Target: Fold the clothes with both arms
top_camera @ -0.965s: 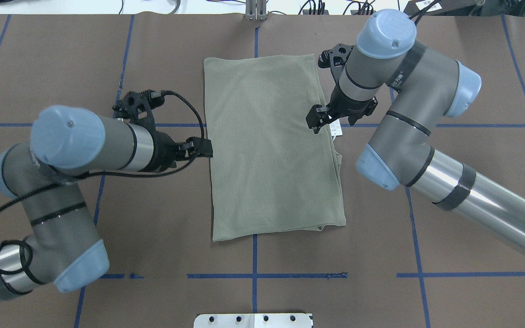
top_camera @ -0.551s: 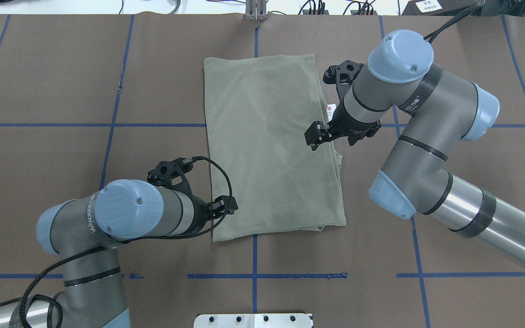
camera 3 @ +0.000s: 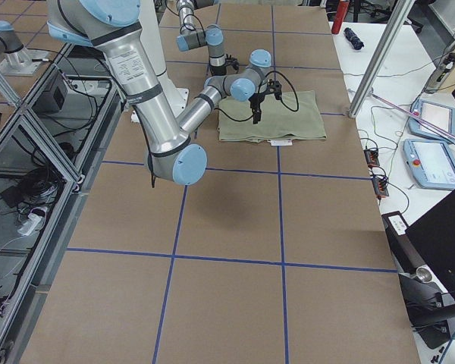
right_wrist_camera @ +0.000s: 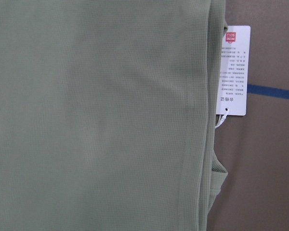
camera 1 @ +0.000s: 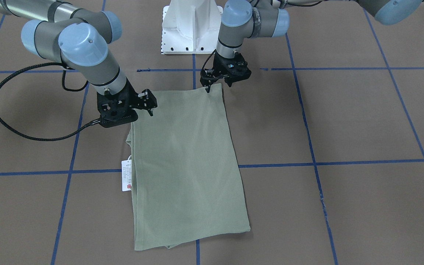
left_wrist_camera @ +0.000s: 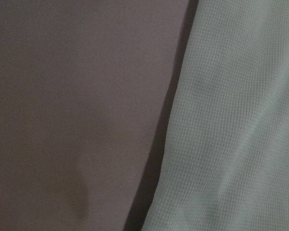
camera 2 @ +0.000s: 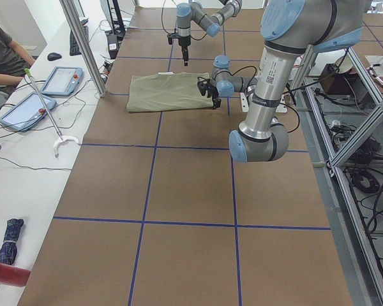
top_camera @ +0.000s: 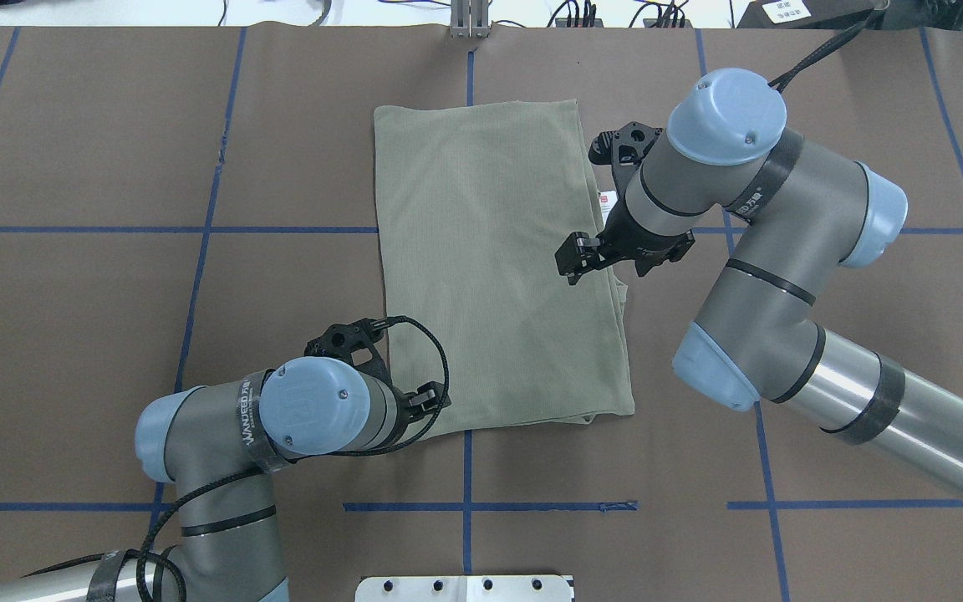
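Note:
The sage-green shirt [top_camera: 490,267] lies folded in a long flat rectangle at mid-table; it also shows in the front view [camera 1: 186,165]. Its white hang tag [top_camera: 607,198] sticks out at the right edge and shows in the right wrist view [right_wrist_camera: 233,70]. My left gripper [top_camera: 435,400] is low at the shirt's near-left corner, jaws apart in the front view [camera 1: 218,86], holding nothing. The left wrist view shows the shirt's edge [left_wrist_camera: 231,120] very close. My right gripper [top_camera: 573,261] hovers open over the shirt's right edge, on my side of the tag [camera 1: 126,176].
The white pedestal base [camera 1: 191,25] stands at the table's near edge, close behind the left arm. Blue tape lines [top_camera: 465,506] cross the brown table cover. A side table with tablets [camera 2: 60,80] and a seated operator lie beyond the far edge.
My left arm has swung along the shirt's left edge from its middle down to the near-left corner. My right gripper has shifted a little toward the near side along the right edge.

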### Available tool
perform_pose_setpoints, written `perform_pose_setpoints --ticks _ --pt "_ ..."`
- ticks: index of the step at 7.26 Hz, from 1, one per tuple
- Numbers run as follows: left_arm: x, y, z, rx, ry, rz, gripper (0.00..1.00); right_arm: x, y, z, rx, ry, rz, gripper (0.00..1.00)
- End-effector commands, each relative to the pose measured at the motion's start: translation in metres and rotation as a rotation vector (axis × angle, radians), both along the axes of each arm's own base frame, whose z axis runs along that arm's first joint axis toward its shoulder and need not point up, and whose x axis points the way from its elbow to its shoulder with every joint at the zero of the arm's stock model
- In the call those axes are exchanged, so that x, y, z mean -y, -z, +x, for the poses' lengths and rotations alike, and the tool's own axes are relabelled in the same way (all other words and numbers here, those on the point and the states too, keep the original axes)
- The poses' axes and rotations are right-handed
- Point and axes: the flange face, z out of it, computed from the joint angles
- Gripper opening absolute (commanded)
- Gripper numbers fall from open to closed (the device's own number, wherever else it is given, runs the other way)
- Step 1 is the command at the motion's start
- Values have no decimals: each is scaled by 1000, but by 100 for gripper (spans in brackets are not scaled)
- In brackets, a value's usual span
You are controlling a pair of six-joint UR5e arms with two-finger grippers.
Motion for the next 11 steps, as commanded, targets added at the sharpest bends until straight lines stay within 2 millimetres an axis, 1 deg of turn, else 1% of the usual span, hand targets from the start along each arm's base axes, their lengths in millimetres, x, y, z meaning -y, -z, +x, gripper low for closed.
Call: perform_pose_setpoints --ticks 1,2,3,4,6,7,8,9,10,11 --pt "0 3 4 0 -1 0 82 1 -3 -2 -6 1 -3 100" --pt "0 3 4 -1 -2 -1 75 1 -2 -2 -5 0 -3 100" --pt "0 2 6 2 -3 -3 73 2 -2 -1 -5 -2 -3 100" --pt "0 6 6 -4 -3 -1 59 2 -1 -1 -4 -3 -3 100" --pt "0 7 6 -7 -5 0 42 2 -3 -1 -6 -2 -4 100" --pt "0 7 7 -7 -6 -1 30 2 -3 -1 -6 -2 -4 100" --pt "-1 6 7 -5 -10 2 17 2 -4 -1 -8 -2 -5 100" --pt "-3 9 5 -12 -17 9 0 2 -4 -1 -8 -2 -5 100" --pt "-4 14 2 -18 -20 10 0 -1 -5 -4 -9 -4 -16 100" --pt "-6 22 -8 -38 -21 17 0 -18 -3 -21 -12 -34 -73 100"
